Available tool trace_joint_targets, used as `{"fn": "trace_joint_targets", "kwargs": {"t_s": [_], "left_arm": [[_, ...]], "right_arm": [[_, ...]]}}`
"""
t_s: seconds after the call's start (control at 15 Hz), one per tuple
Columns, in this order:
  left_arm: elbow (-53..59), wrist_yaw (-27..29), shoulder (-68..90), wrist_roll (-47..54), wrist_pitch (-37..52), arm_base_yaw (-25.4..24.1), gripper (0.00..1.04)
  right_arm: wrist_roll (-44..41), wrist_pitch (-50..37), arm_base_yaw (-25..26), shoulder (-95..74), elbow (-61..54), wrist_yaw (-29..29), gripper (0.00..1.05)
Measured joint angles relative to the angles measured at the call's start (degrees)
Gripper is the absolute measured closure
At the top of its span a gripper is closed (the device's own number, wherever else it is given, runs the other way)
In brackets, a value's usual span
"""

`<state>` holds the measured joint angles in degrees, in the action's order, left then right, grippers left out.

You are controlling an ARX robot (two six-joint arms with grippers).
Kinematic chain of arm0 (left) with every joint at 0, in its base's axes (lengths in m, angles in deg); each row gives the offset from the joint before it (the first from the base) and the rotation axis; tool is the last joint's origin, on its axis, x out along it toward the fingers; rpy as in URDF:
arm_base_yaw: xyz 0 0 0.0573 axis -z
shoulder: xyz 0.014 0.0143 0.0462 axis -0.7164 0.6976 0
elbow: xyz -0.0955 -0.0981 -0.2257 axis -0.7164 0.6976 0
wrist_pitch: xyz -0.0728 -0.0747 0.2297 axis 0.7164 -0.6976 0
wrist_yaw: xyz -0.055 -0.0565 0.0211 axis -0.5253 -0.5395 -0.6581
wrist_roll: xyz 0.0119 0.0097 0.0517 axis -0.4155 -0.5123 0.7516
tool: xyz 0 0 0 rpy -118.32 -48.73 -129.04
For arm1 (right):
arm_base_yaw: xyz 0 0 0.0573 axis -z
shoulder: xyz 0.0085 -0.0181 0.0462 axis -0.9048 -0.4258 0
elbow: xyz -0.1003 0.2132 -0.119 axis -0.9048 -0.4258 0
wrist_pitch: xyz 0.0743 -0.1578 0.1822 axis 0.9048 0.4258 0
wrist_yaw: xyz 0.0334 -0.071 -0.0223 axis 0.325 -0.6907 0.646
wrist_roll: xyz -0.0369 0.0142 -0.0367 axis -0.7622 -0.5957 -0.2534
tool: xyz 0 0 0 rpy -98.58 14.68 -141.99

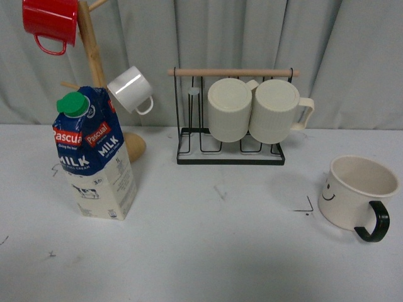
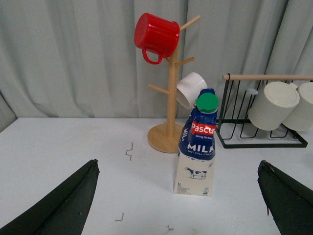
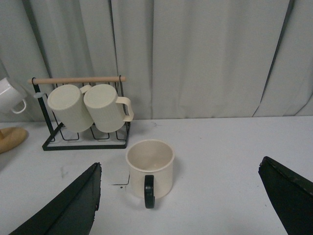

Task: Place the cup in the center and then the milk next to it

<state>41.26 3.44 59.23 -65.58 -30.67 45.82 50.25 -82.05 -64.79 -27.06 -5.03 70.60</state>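
Curtains (image 1: pixel 352 50) hang behind the bench (image 1: pixel 208 258). I read "Pascual" and "MILK" on one milk (image 1: pixel 94 163); one cup (image 1: pixel 352 195), smiley-faced. Left tool (image 2: pixel 177 164) and right tool (image 3: pixel 181 163) gape apart.

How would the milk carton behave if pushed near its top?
Probably tips rather than slides: the milk carton is tall on a narrow base. Its card walls likely dent under a hard squeeze. Fill level hidden, weight unclear.

Red mug (image 1: pixel 49 24), white mug (image 1: pixel 130 90) on wooden tree (image 1: pixel 94 56); two ribbed mugs (image 1: pixel 230 110) on wire rack (image 1: pixel 230 162)
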Motion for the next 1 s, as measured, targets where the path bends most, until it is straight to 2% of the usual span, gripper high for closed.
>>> {"fn": "trace_joint_targets", "kwargs": {"t_s": [0.47, 0.53, 0.6, 0.67, 0.73, 0.8, 0.87, 1.0], "left_arm": [[0.0, 0.0, 0.0, 0.0, 0.0, 0.0, 0.07], [0.0, 0.0, 0.0, 0.0, 0.0, 0.0, 0.07], [0.0, 0.0, 0.0, 0.0, 0.0, 0.0, 0.07], [0.0, 0.0, 0.0, 0.0, 0.0, 0.0, 0.07], [0.0, 0.0, 0.0, 0.0, -0.1, 0.0, 0.07], [0.0, 0.0, 0.0, 0.0, 0.0, 0.0, 0.07], [0.0, 0.0, 0.0, 0.0, 0.0, 0.0, 0.07], [0.0, 0.0, 0.0, 0.0, 0.0, 0.0, 0.07]], "right_arm": [[0.0, 0.0, 0.0, 0.0, 0.0, 0.0, 0.06], [-0.7, 7.3, 3.6, -6.1, 3.1, 9.7, 0.06], [-0.7, 2.6, 4.1, -16.3, 5.7, 13.9, 0.06], [-0.5, -7.0, 2.9, -27.2, 9.0, 15.2, 0.06], [0.2, -15.6, 2.5, -36.9, 13.0, 13.2, 0.06], [1.7, -24.4, 1.2, -50.4, 18.8, 8.6, 0.06], [2.9, -28.3, -0.3, -60.8, 23.8, 4.4, 0.06], [6.7, -24.2, -2.5, -79.4, 35.7, -2.6, 0.06]]}}
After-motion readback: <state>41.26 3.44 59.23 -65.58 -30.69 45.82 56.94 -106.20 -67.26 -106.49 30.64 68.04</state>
